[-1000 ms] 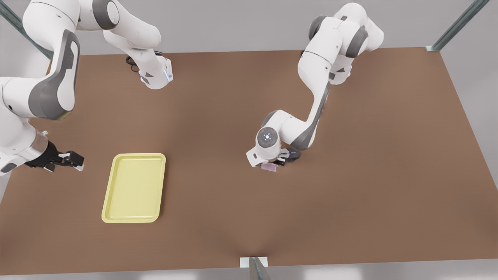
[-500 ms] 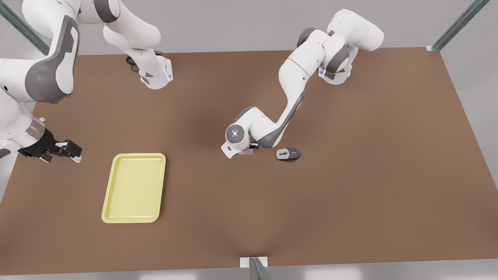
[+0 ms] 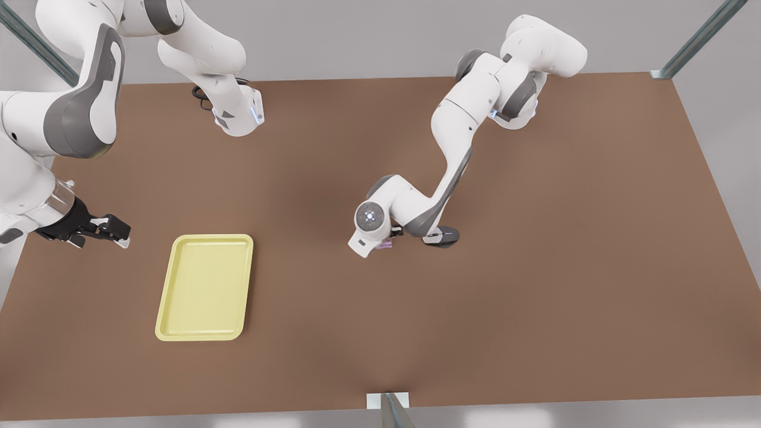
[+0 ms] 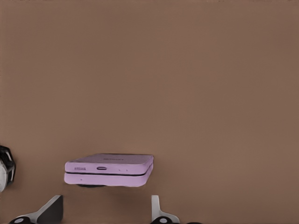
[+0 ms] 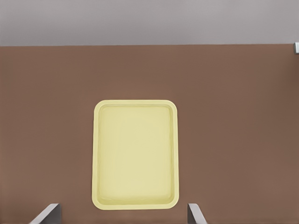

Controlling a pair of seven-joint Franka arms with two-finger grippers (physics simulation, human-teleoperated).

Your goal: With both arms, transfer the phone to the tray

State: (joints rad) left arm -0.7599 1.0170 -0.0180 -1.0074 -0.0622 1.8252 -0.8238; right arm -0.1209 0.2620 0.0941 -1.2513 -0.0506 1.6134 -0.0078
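Front view: left gripper [image 3: 387,239] and phone [image 3: 384,244] now nearer the mouse [image 3: 443,236], jaws apart; right gripper [image 3: 116,232] beside tray [image 3: 205,288], jaws apart.

In the front view, the left arm's wrist covers most of the phone [image 3: 385,245] and part of the mouse [image 3: 443,237]; its pincer there is hidden beside the mouse.

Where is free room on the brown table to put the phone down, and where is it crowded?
The pale yellow rectangular tray is bare inside. Open table stretches between the tray and the left gripper, and across the front view's right. It is crowded around the pale pink flat phone, with the grey-and-black computer mouse close by. The right gripper, open, waits beside the tray.
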